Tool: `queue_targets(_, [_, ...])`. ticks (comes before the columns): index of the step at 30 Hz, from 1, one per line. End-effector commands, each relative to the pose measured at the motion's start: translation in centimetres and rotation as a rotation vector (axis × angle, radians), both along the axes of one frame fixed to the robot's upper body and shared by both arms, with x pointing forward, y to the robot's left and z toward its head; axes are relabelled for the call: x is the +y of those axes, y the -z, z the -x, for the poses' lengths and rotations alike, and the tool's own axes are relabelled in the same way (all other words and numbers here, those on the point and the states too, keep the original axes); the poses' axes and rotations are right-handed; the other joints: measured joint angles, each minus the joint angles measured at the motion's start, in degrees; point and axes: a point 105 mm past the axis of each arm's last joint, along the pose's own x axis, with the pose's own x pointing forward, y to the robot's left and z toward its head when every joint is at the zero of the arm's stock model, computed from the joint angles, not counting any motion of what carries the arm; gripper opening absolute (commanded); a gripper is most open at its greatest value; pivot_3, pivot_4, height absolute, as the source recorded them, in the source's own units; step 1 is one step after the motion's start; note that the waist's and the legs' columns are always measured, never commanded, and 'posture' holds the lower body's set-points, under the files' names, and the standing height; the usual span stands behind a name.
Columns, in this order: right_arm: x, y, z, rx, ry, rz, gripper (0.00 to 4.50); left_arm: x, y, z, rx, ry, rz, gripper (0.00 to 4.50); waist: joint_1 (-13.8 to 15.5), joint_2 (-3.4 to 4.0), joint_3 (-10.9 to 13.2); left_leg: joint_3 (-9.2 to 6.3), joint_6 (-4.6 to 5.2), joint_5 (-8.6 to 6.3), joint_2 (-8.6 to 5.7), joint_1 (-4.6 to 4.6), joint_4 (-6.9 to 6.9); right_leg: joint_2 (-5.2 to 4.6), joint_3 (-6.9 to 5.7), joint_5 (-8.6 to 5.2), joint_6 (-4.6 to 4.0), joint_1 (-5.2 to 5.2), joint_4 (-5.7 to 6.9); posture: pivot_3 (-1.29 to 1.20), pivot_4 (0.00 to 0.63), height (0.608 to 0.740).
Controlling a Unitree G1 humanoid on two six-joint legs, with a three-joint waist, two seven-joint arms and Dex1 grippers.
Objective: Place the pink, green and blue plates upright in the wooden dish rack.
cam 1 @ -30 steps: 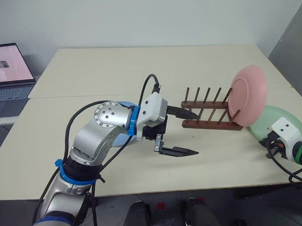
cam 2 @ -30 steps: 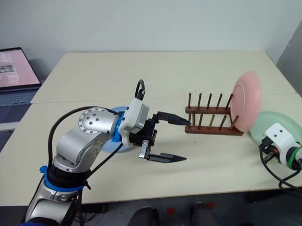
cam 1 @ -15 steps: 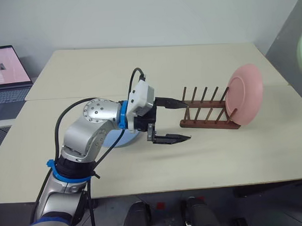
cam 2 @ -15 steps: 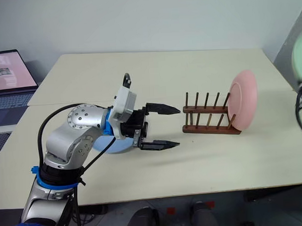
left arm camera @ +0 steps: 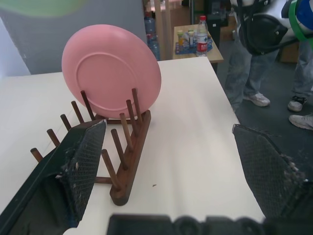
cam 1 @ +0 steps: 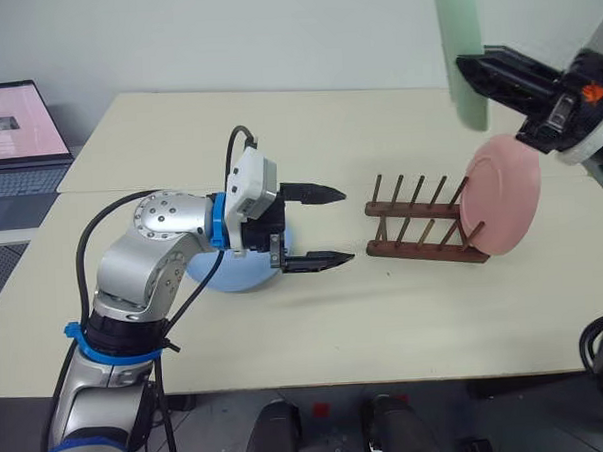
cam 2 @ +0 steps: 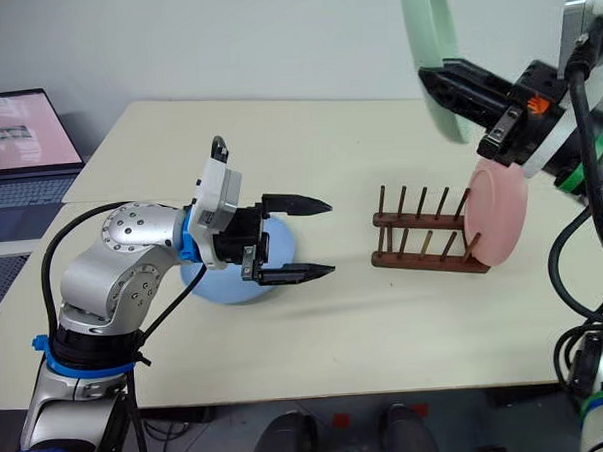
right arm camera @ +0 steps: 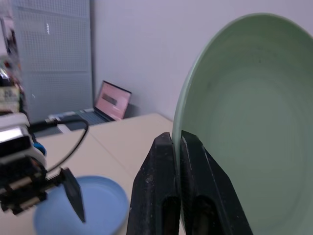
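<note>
Two fingers [right arm camera: 168, 191] pinch green plate [right arm camera: 249, 122], rim-on overhead.

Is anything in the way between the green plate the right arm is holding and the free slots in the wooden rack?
Nothing visible. The mint green round plate hangs in the right gripper above the dark wooden dish rack. The salmon-pink round plate fills only the right end slot; the other pegs stand free.
</note>
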Motion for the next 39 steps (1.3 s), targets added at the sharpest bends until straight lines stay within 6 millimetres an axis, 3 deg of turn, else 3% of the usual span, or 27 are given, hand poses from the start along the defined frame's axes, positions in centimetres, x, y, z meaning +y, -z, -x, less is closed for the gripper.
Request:
queue_targets(1, [-1.1,0.8,0.5,0.080,0.002,-0.125,0.02,-0.2,-0.8,0.7,-0.042,0.019,0.016,4.50,0.08,0.00,0.00,0.01,0.00,0.00,-0.02,-0.01,0.00,-0.02,0.03,0.01,0.01,-0.02,0.00,0.00,0.150,0.740])
queue_targets(5, [-2.2,3.5,-0.1,0.208,0.027,-0.218,0.02,-0.5,-0.6,0.9,-0.040,0.033,0.017,4.50,0.00,-0.01,-0.01,0.02,0.00,0.00,-0.01,-0.01,0.00,0.02,0.00,0.01,0.02,-0.02,0.02,0.00,0.150,0.740])
queue_targets(10, [-3.1,5.0,-0.9,0.296,0.042,-0.301,0.02,-0.8,-0.6,0.9,-0.042,0.041,0.017,4.50,-0.74,0.00,0.00,0.00,0.01,0.01,0.03,0.08,0.00,0.13,0.00,-0.04,0.10,-0.02,0.15,0.00,0.150,0.740])
queue_targets(18, [-2.5,6.2,-1.2,0.378,0.004,-0.339,0.02,-0.8,-0.5,0.8,-0.046,0.044,0.013,4.50,-0.92,0.00,0.00,-0.01,0.01,0.01,0.06,0.15,-0.03,0.18,0.07,-0.06,0.13,-0.01,0.13,0.00,0.150,0.740])
queue_targets(32, [-4.3,8.3,-4.2,0.448,0.165,-0.365,0.02,-1.3,-0.7,0.7,-0.045,0.037,0.032,4.50,-0.86,0.01,-0.01,0.00,0.01,0.01,0.05,0.14,-0.02,0.17,0.08,-0.06,0.14,-0.01,0.10,0.00,0.150,0.740])
queue_targets(35, [-4.7,7.9,-4.9,0.418,0.239,-0.328,0.70,-1.3,-0.6,0.7,-0.043,0.039,0.030,4.50,-0.86,0.01,-0.01,0.00,0.01,0.01,0.05,0.16,-0.01,0.17,0.10,-0.06,0.16,0.00,0.11,0.00,0.150,0.740])
queue_targets(39, [-5.3,6.7,-5.1,0.356,0.296,-0.271,2.08,-1.3,-0.5,0.6,-0.039,0.036,0.028,4.50,-0.83,0.01,0.00,0.02,0.01,0.01,0.05,0.13,-0.03,0.17,0.08,-0.06,0.15,-0.02,0.11,0.00,0.150,0.740])
